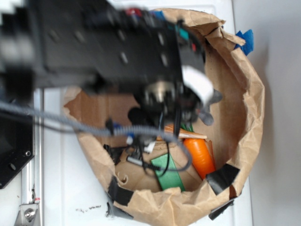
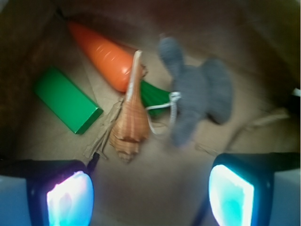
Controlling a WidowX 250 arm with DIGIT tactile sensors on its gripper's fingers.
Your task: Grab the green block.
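**Gripper spread wide above the bag contents; green block lies free at the left**

The gripper hangs over the inside of a brown paper bag. In the wrist view its two fingers appear at the lower corners of the frame, set wide apart, with nothing between them. Both pads show a pale blue-white glow.

The green block lies flat on the bag floor at the left of the wrist view, above the left finger and apart from it. No part of the gripper touches it. In the exterior view the green block sits near the lower edge of the bag, partly crossed by black cables.

An orange carrot lies just beside the block, to its upper right, with its dark green top pointing toward the middle. A tan spiral shell rests against the carrot, its thin tip crossing the carrot's body. A grey soft toy lies to the right of the shell; the view is blurred there.

In the exterior view the black arm covers the upper part of the bag. The bag stands on a white surface, with black tape on its rim.
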